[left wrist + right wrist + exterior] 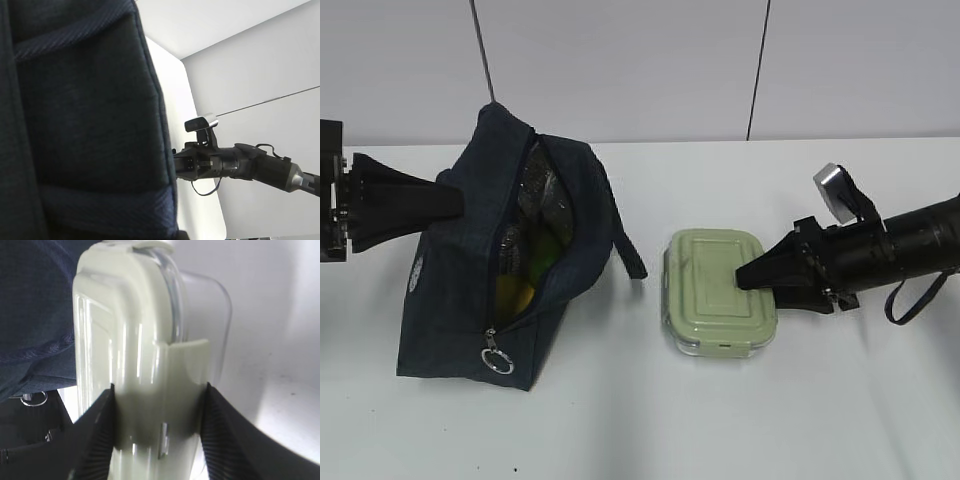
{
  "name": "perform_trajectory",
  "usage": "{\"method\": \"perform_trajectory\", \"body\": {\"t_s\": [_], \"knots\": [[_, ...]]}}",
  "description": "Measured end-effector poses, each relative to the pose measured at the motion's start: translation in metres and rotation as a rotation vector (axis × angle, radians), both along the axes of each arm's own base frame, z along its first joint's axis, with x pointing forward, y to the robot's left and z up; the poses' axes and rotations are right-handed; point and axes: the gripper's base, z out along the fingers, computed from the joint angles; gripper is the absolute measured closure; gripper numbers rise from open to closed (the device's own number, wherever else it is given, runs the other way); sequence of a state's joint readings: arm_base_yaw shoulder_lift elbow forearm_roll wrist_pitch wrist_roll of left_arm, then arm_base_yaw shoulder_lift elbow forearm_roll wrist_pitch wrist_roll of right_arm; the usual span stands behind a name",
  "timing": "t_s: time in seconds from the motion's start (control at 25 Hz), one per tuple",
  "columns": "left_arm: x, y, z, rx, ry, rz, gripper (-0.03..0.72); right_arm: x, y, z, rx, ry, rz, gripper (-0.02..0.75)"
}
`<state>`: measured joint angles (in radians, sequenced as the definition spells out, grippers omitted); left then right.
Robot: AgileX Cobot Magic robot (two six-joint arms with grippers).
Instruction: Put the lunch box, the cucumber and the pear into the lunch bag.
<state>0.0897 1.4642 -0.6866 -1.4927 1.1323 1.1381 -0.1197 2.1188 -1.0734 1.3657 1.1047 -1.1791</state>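
The navy lunch bag stands at the left with its zipper open. Inside it I see the yellow pear and part of the green cucumber. My left gripper has its tip on the bag's upper left side and looks closed on the fabric. In the left wrist view the bag fills the left half of the frame and hides the fingers. The sage-green lunch box lies on the table right of the bag. My right gripper is shut on its right end, with the jaws against both faces of the lunch box.
The bag's padded handle hangs between bag and box. The zipper's metal ring pull hangs at the bag's front. The right arm shows beyond the bag. White table, grey wall behind.
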Motion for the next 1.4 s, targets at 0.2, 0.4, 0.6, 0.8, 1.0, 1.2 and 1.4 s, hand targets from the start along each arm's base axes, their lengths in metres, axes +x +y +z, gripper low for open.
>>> {"method": "perform_trajectory", "body": {"t_s": [0.2, 0.4, 0.6, 0.8, 1.0, 1.2, 1.4], "knots": [[0.0, 0.0, 0.0, 0.0, 0.0, 0.0, 0.704, 0.005, -0.019, 0.002, 0.029, -0.004, -0.091, 0.364], [0.0, 0.0, 0.0, 0.001, 0.0, 0.001, 0.704, 0.007, -0.028, 0.009, 0.043, -0.021, -0.143, 0.364], [0.0, 0.0, 0.0, 0.002, 0.0, 0.002, 0.704, 0.007, -0.028, 0.041, 0.036, -0.11, -0.146, 0.364], [0.001, 0.0, 0.0, 0.005, 0.0, 0.008, 0.704, 0.01, -0.025, 0.089, 0.033, -0.241, -0.139, 0.364], [0.001, 0.001, -0.001, 0.009, 0.0, 0.014, 0.704, 0.018, -0.002, 0.132, 0.072, -0.332, -0.101, 0.364], [0.001, 0.001, -0.001, 0.009, -0.001, 0.015, 0.704, 0.024, 0.051, 0.168, 0.124, -0.41, 0.026, 0.364], [0.002, 0.001, 0.0, 0.006, -0.001, 0.021, 0.704, 0.016, 0.109, 0.194, 0.164, -0.49, 0.166, 0.364]]}}
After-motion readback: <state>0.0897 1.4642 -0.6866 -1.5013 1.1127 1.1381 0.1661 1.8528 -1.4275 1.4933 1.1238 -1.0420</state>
